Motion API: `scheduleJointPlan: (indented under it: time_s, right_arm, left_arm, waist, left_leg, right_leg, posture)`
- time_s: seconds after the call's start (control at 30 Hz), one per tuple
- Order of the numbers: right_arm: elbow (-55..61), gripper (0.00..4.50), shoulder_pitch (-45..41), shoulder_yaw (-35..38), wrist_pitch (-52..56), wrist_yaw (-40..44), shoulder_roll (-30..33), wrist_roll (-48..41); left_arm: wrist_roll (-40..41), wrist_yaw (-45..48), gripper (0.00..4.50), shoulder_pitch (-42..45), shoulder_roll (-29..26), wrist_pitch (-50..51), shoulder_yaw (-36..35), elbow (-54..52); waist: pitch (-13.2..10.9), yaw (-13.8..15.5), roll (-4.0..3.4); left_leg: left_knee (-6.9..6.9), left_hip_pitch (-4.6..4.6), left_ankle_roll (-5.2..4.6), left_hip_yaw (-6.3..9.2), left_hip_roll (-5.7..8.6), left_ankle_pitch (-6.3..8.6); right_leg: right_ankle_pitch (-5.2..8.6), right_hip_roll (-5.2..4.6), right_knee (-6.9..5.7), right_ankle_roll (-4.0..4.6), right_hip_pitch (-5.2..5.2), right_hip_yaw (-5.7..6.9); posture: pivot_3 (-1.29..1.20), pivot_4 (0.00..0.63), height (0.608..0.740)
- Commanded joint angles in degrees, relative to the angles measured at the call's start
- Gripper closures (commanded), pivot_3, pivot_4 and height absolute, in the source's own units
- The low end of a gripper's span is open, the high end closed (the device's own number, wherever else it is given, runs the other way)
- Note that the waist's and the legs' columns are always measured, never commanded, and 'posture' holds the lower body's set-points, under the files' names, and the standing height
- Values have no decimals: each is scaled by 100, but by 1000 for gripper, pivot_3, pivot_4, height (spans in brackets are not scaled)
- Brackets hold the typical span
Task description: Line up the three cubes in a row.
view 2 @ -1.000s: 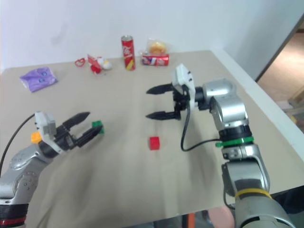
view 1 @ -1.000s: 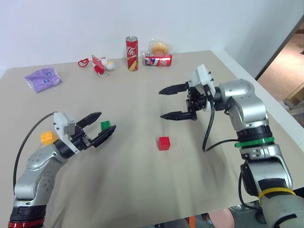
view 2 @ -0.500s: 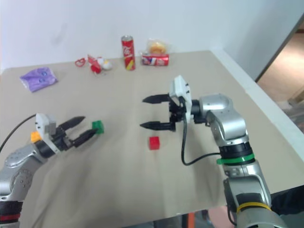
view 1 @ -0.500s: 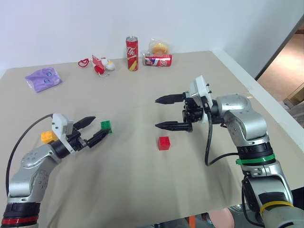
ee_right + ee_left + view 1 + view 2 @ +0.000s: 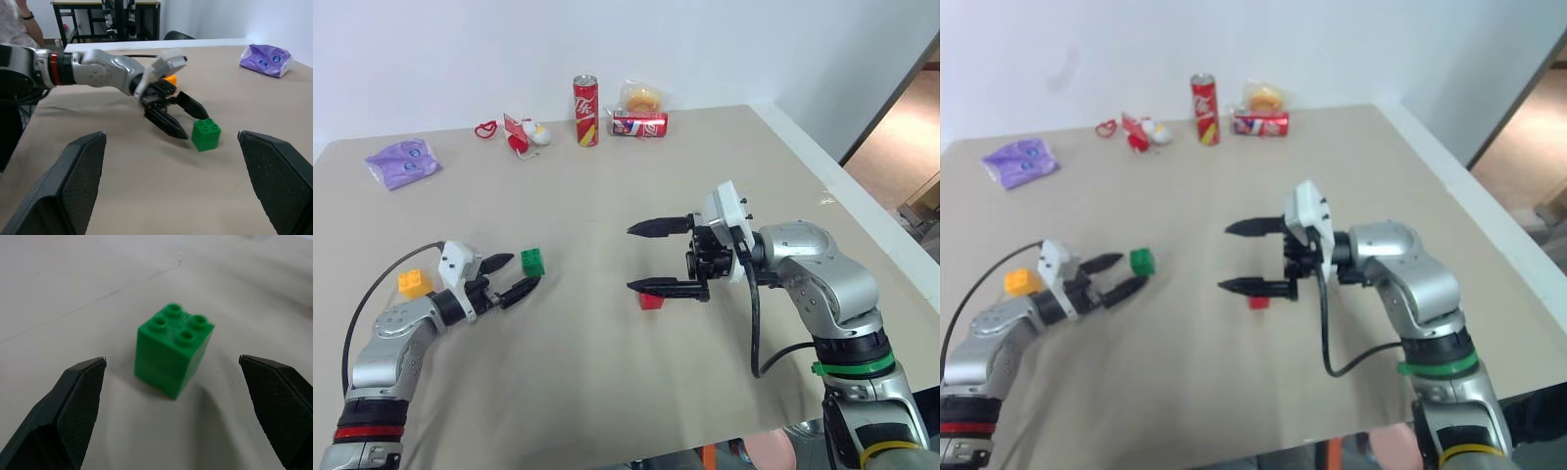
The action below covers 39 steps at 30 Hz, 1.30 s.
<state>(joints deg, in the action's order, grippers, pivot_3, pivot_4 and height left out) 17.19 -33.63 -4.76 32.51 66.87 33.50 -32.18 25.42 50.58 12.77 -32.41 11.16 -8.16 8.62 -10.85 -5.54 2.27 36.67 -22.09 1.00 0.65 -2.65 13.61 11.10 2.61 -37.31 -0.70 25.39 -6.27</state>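
A beige table [image 5: 607, 196] against a pale wall is seen in the head views. Along its far edge, clutter is set well apart from the work area: a purple pouch [image 5: 402, 162] at 10 o'clock, small red-and-white toys [image 5: 521, 133], an upright red can [image 5: 585, 111] at 12 o'clock, and a tipped can [image 5: 639, 123] with a wrapped bun [image 5: 642, 98] behind it.

In the left eye view, the left gripper [image 5: 512, 278] is held low over the table, jaws spread, nothing held. The green cube [image 5: 533, 261] is found just beyond its fingertips, towards 1 o'clock, apart from them. The orange cube [image 5: 413, 283] lies beside the left forearm, at 9 o'clock from the gripper. The three cubes are not yet in a row.

In the right eye view, the right gripper [image 5: 1243, 257] is held sideways above mid-table, jaws wide and empty. The red cube [image 5: 1258, 303] is partly hidden under the lower finger; contact cannot be told.

In the left wrist view, the green cube stands upright, studs up, ahead of and between the two spread fingers [image 5: 73, 396], untouched. The approach is judged to be a line-up for a straddling grasp.

In the right wrist view, the left gripper and green cube are seen across the table. A person's arm [image 5: 22, 22] shows in the background.
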Motion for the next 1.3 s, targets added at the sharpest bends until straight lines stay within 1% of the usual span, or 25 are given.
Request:
scheduleJointPlan:
  time_s: [0.03, 0.23, 0.43, 0.53, 0.6, 0.73, 0.77, 0.8, 0.97, 1.17, 1.23, 1.3]
  right_arm:
    - [424, 27, 100, 150, 107, -146, 110, -210]
    - [530, 27, 172, 191, 160, -331, 175, -303]
    - [507, 27, 147, 189, 135, -418, 229, -317]
    - [458, 0, 128, 181, 104, -428, 246, -301]
    - [413, 0, 101, 166, 79, -433, 251, -291]
    - [328, 0, 31, 139, 35, -407, 253, -271]
    - [304, 0, 8, 130, 24, -396, 252, -265]
    - [280, 0, -12, 121, 11, -381, 255, -256]
    - [172, 0, -112, 86, -32, -311, 257, -232]
    - [100, 0, -208, 81, 7, -144, 325, -276]
    - [165, 0, -148, 88, 120, 168, 574, -374]
    - [195, 0, -48, 86, 156, 434, 814, -403]
  left_arm:
    - [-225, 161, 0, 203, 17, -286, 127, 238]
    - [-469, 365, 0, 592, 140, -554, 314, 837]
    - [-630, 397, 0, 1063, 210, -689, 312, 1470]
    - [-582, 456, 818, 1178, 236, -708, 264, 1589]
    - [-542, 507, 1501, 1220, 253, -705, 246, 1620]
    - [-537, 595, 3079, 1233, 251, -659, 291, 1596]
    - [-530, 623, 3169, 1229, 247, -628, 310, 1553]
    - [-525, 657, 3233, 1224, 244, -608, 325, 1521]
    - [-536, 926, 3233, 1199, 164, -572, 421, 1405]
    - [-630, 1847, 3233, 1093, 15, -1002, 828, 978]
    - [-575, 2321, 3233, 1167, 3, -1101, 1015, 871]
    - [-580, 2609, 3233, 1258, 22, -1206, 1127, 886]
  waist:
    - [1, 1, 1]
    - [2, 15, 3]
    - [2, 120, 2]
    - [2, 122, 2]
    - [2, 121, 2]
    - [2, 121, 2]
    - [2, 121, 2]
    - [2, 121, 2]
    - [2, 122, 2]
    - [2, 121, 2]
    - [2, 121, 2]
    - [2, 121, 2]
  left_leg:
    - [0, 0, 0, -1, 0, 0]
    - [1, 1, 0, 0, 1, 0]
    - [12, 1, 2, 1, 3, -5]
    - [21, 1, 0, 1, 3, -9]
    - [24, 1, -3, 1, 3, -14]
    - [26, 1, -4, 1, 2, -18]
    - [26, 0, -4, 1, 2, -18]
    - [26, 0, -4, 0, 2, -18]
    - [25, -7, -4, 0, 3, -18]
    - [22, -14, -3, 0, 3, -17]
    - [23, -15, -2, -1, 2, -17]
    - [21, -17, -2, 0, 3, -17]
  right_leg:
    - [0, 0, 0, 0, 0, -1]
    - [-1, 0, 0, -2, -1, 0]
    - [-13, 0, 0, -12, -5, 1]
    - [-22, -1, 0, -17, -8, 0]
    - [-25, 0, 0, -13, -8, 0]
    - [-28, 0, 0, -9, -7, -1]
    - [-28, 0, 0, -9, -7, -1]
    - [-28, 0, 0, -10, -7, -1]
    - [-31, -1, 0, -15, -6, -1]
    - [-28, -2, 4, -11, -3, 0]
    - [-27, -2, 4, -10, -2, -1]
    - [-26, -2, 4, -9, -1, -1]
  posture:
    - [0, 150, 740]
    - [0, 150, 740]
    - [0, 150, 740]
    - [0, 150, 740]
    - [0, 150, 740]
    - [0, 150, 740]
    - [0, 150, 740]
    - [0, 150, 740]
    - [0, 150, 740]
    - [0, 150, 740]
    - [0, 150, 740]
    - [0, 150, 740]
